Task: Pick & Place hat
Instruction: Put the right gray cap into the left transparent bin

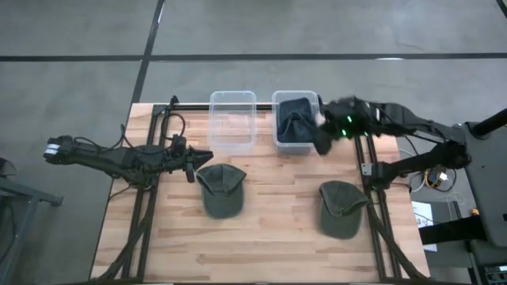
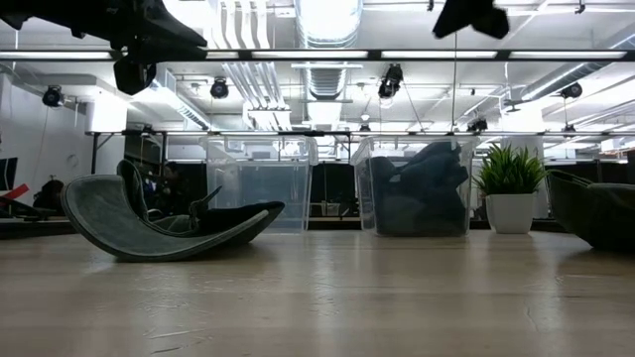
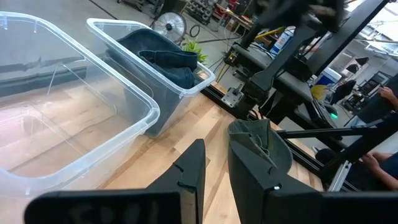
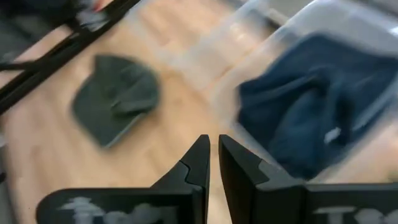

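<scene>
Two olive-green caps lie on the wooden table: the left cap and the right cap. Dark blue hats fill the right clear bin. My left gripper hovers slightly open just left of the left cap, touching nothing. My right gripper hangs shut in the air by the right bin's near right corner, above the table.
An empty clear bin stands left of the filled one at the table's far edge. Black frame rails run along both table sides. A potted plant stands on the table. Bare wood lies between and in front of the caps.
</scene>
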Motion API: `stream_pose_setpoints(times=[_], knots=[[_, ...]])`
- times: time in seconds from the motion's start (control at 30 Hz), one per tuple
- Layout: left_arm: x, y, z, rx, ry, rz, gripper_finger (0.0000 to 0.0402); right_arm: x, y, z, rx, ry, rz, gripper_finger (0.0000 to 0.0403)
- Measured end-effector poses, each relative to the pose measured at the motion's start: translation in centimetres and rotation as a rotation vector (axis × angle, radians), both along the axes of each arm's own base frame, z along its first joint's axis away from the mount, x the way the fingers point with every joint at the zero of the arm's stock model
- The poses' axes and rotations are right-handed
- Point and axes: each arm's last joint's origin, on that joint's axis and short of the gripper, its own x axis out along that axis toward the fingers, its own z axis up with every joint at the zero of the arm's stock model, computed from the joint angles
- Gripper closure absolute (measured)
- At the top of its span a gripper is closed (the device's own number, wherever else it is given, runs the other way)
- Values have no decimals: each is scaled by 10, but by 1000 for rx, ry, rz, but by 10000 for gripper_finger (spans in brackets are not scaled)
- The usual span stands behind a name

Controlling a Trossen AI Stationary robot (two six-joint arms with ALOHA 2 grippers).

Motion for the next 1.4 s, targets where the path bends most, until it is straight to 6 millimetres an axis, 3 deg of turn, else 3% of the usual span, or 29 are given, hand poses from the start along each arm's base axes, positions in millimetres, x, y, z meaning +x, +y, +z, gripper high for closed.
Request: stream_pose_setpoints(times=[0.17, 0.27, 0.5, 0.8, 0.97, 1.17, 1.4], knots=[[0, 0, 0, -6, -1, 1, 339, -10, 38, -9, 81, 2, 62, 372], [0, 0, -1, -16, 0, 2, 339, -20, 54, -18, 152, 97, 6, 372], [2, -1, -4, -32, 13, -1, 339, -44, 81, -37, 311, 381, -220, 372], [8, -2, -9, -46, 46, -13, 339, -64, 115, -46, 529, 500, -380, 372], [9, -2, -10, -58, 56, -21, 339, -77, 134, -63, 610, 643, -457, 366], [10, -3, -11, -63, 60, -40, 339, -83, 153, -87, 664, 677, -508, 346], [10, -3, -11, -63, 60, -41, 339, -83, 167, -118, 743, 667, -550, 290]])
